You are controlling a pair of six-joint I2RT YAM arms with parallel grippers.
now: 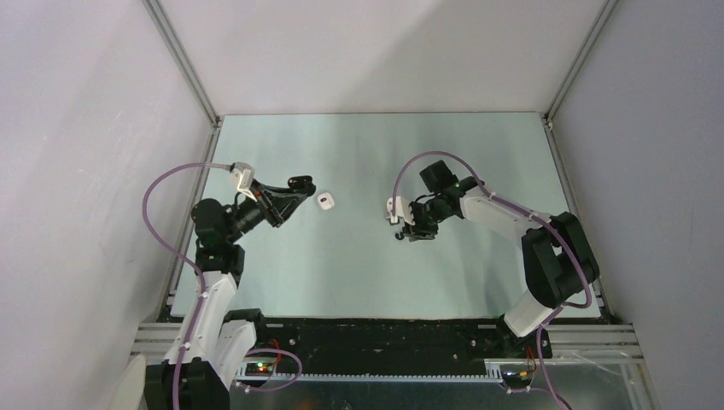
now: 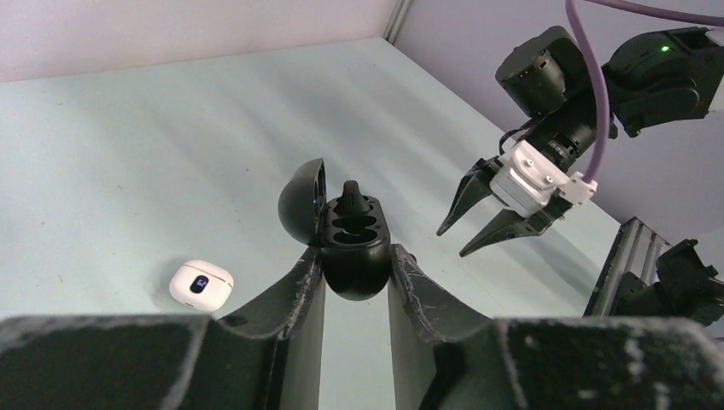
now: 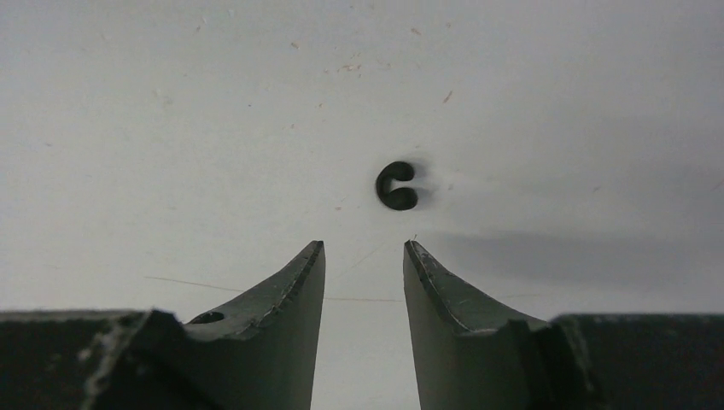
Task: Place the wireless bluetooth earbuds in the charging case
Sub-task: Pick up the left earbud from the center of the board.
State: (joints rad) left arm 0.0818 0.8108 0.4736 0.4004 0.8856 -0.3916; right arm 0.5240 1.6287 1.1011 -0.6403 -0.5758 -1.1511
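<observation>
My left gripper [image 2: 355,253] is shut on a black charging case [image 2: 354,265], held above the table with its lid [image 2: 299,203] open to the left. A small black earbud [image 2: 351,195] sticks up at the far end of the case, and two hollows show below it. Another black earbud [image 3: 397,185] lies on the table just beyond my right gripper [image 3: 364,249], which stands open with nothing between its fingers. From the left wrist view, the right gripper [image 2: 452,243] hangs to the right of the case, apart from it.
A white pebble-shaped case [image 2: 201,284], lid shut, lies on the table left of the black one and shows from above as the white case [image 1: 325,201] between the two arms. Enclosure walls stand at the left, right and back.
</observation>
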